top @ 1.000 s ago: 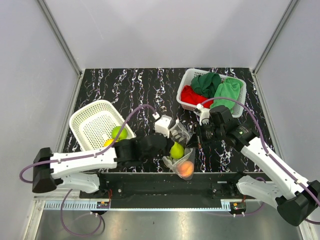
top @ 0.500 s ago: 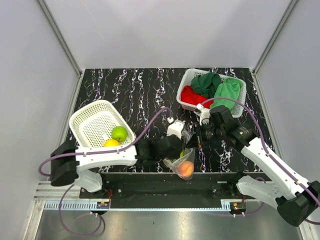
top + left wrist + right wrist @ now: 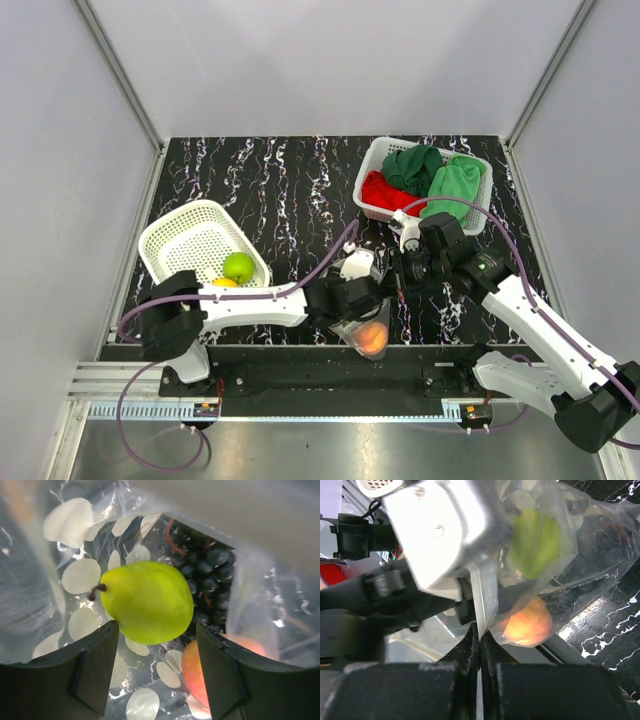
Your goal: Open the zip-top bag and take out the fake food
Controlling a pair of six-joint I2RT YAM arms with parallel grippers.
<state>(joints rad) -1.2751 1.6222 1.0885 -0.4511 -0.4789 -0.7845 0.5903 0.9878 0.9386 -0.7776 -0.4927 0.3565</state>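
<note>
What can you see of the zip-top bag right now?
The zip-top bag is clear, crinkled soft plastic printed with white dots, at the near edge of the table. Its edge is pinched in the shut right gripper. The open left gripper reaches into its mouth, fingers either side of a green fruit. An orange-pink peach lies lower inside, and a dark grape-like cluster shows through the film.

Both arms angled inward, grippers close together ahead of the bases.
Left arm (image 3: 240,305) stretched low toward the right; left gripper (image 3: 157,640) fingers spread apart. Right arm (image 3: 520,300) bent in from the right; right gripper (image 3: 480,640) fingers pressed together, pinching the zip-top bag (image 3: 600,555) edge.
</note>
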